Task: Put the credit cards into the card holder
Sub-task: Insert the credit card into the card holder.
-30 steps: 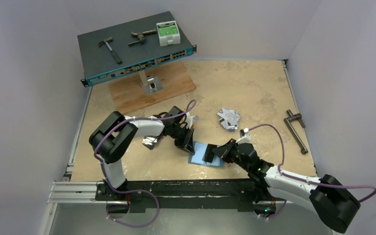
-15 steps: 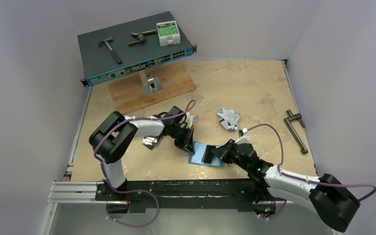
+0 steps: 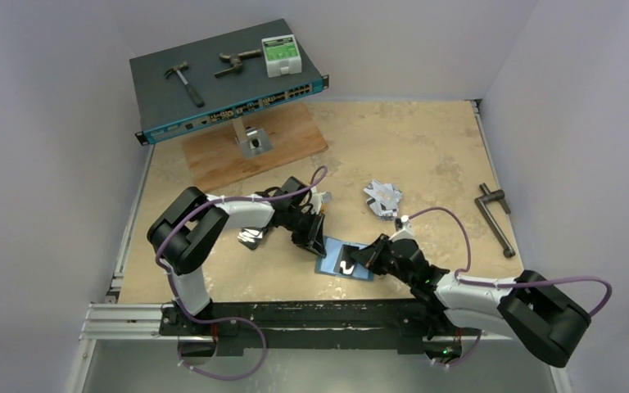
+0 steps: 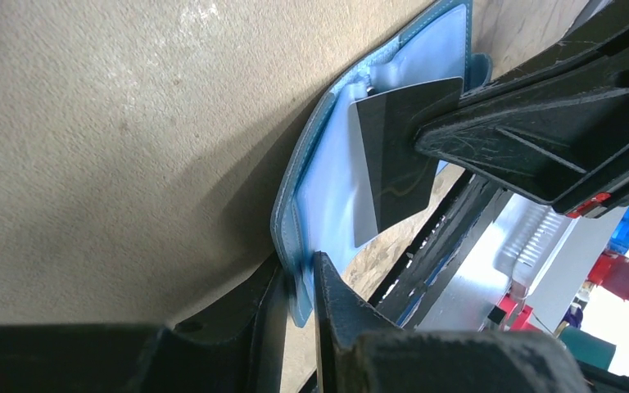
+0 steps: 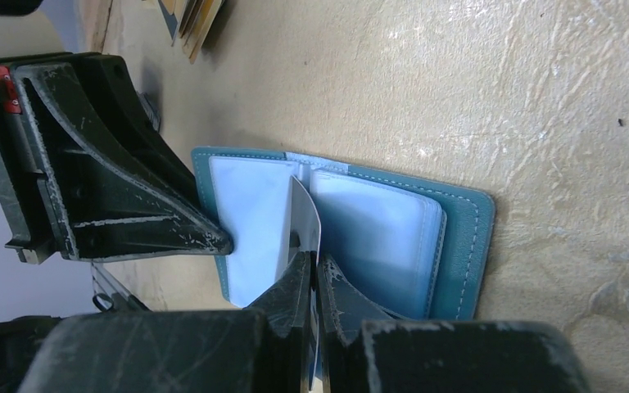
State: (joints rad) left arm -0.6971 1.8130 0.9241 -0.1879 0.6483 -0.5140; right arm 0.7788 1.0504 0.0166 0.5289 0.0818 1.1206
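Left pincer (image 4: 299,282): jaws nearly together, pinched on edge of card holder (image 4: 319,205). Pin that page flat so sleeve mouth gapes. Holder lies open between my two pincers. Right pincer (image 5: 311,266): clamped on black card (image 5: 305,217), card on edge just ahead of fingertips, over fold. Tilt flatter, feed corner in, release only once seated. Both wrists low, forearms reaching inward.

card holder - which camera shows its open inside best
The right wrist view: the card holder lies open, both clear-sleeved halves visible, with the card held upright between them by the right tool. The left wrist view sees it edge-on and foreshortened; the top view shows it small and partly hidden.
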